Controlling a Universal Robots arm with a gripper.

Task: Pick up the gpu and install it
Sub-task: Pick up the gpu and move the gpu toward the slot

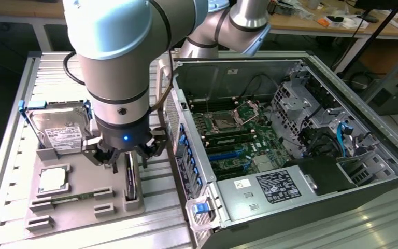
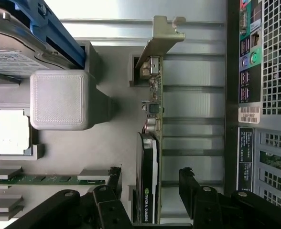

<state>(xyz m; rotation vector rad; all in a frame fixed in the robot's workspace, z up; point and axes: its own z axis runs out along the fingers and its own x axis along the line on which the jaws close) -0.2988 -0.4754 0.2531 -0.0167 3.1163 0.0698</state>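
The gpu (image 1: 131, 185) stands on edge in a slot of the grey holder tray (image 1: 81, 207), at the side nearest the computer case. In the wrist view the gpu (image 2: 150, 143) is a thin black card with a green board edge and its silver bracket (image 2: 165, 33) at the far end. My gripper (image 1: 127, 158) is directly over it, open. The gripper (image 2: 150, 175) straddles the card: one black finger (image 2: 114, 179) is on the fan side, the other on the board side, with a gap showing on each side of the card.
On the tray sit a hard drive (image 1: 59, 129) in a blue frame, a CPU (image 1: 52, 179) and a green memory stick (image 1: 71, 198). The open computer case (image 1: 365, 171) with its motherboard (image 1: 233, 135) lies at the exterior view's right, close beside the tray.
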